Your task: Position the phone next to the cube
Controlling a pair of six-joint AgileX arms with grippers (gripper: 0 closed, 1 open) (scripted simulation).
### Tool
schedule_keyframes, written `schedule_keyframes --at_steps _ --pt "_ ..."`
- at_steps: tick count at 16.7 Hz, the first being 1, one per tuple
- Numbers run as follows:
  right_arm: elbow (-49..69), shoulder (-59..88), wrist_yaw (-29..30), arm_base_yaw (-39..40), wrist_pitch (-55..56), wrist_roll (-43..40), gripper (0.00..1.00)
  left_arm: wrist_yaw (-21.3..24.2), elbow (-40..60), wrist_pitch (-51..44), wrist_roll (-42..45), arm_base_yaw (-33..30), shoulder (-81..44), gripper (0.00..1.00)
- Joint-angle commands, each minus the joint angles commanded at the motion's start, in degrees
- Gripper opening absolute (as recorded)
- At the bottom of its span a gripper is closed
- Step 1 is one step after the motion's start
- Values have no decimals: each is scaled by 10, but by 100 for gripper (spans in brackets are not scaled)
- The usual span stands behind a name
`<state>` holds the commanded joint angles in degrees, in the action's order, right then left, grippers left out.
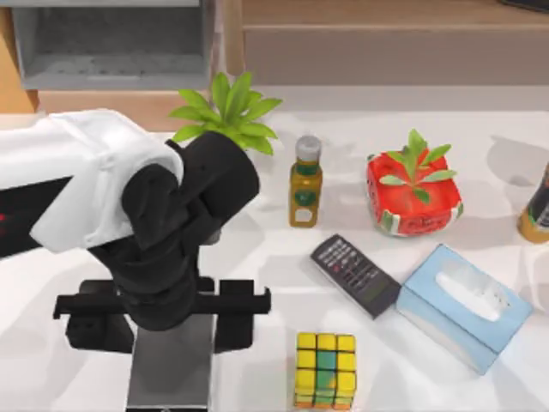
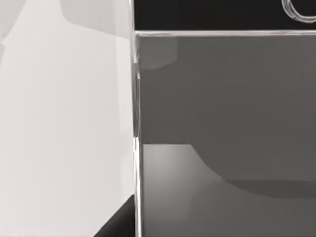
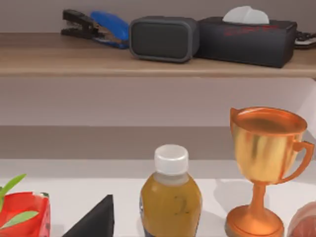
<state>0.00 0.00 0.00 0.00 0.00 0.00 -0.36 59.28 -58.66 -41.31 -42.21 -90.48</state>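
**Left arm low over grey phone, cube just to its right**

Left arm is reaching in from the top view's left edge: white shell, then black wrist bending down over the front-left part of the surface [image 1: 257, 257]. Left gripper [image 1: 167, 322] is pointing down, its black crossbar spreading wide w/ fingers [image 1: 236, 322] sitting either side of the phone [image 1: 171, 365]; can't tell whether they're touching it. Phone is lying flat near the front edge, a smooth grey slab, w/ a black band and silver ring at one end, running off the bottom of the view. Left wrist view is looking at that same phone [image 2: 222, 123] from close up: glossy grey face, thin bright edge, pale surface beside it.

Open room: a strip of bare surface is lying btwn phone and cube [image 1: 325, 370]. The cube is sitting near the front edge, apart from the phone, mostly yellow tiles w/ green and orange, dark grid lines.

Behind, left to right: green leafy plant [image 1: 227, 116], small bottle [image 1: 305, 182] w/ olive-yellow contents, black keypad remote [image 1: 355, 275] lying at an angle, red watermelon-print box [image 1: 412, 193] w/ a sprout, light-blue tissue box [image 1: 463, 307] touching the remote's end.

Right wrist view is facing a shelf and, nearer, a white-capped bottle [image 3: 171, 197] and copper trophy [image 3: 264, 163].
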Motion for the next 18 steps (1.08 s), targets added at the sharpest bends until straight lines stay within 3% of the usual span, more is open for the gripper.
schedule_keyframes --at_steps 18 --pt "0 0 0 0 0 0 100 46 -51 77 -4 -4 -25 0"
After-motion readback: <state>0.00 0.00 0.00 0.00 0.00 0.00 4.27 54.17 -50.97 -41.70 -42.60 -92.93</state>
